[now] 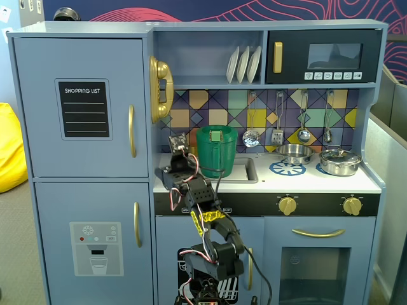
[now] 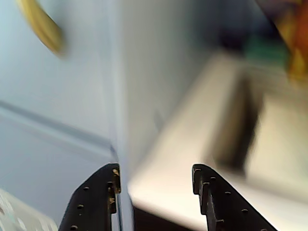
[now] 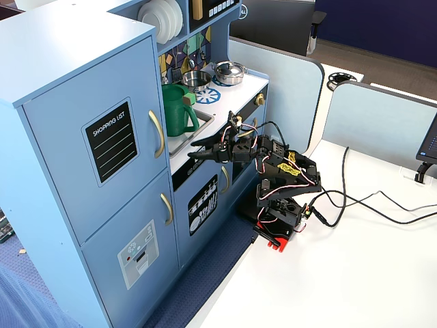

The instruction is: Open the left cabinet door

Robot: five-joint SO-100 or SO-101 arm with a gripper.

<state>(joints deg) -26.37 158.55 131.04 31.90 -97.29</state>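
The gripper (image 3: 194, 150) is released, its two black fingers (image 2: 94, 202) spread with nothing between them; in the wrist view they straddle the fridge's corner edge, one finger over the blue front and the other over the white counter (image 2: 192, 159). The left cabinet door (image 1: 81, 105), the one with the chalkboard list, sits shut up and to the left of the gripper in a fixed view; its gold handle (image 1: 131, 131) is above and just left of the fingertips, near but not touched, and shows as a blurred gold curve at the top left of the wrist view.

The step in hand appears to be the approach to that handle. To do it well the arm would rise and shift left until the fingers bracket the curved bar near its middle, then close and pull outward along the door's arc; the hinge seems to be on the far side from the handle, so a straight pull away from the front should turn into a sweep.

Edges to mind: the fridge's corner directly ahead, the counter lip under the right finger, and the green pitcher (image 1: 216, 150) and gold toy phone (image 1: 160, 89) just right of the path. Open room lies in front of the fridge.
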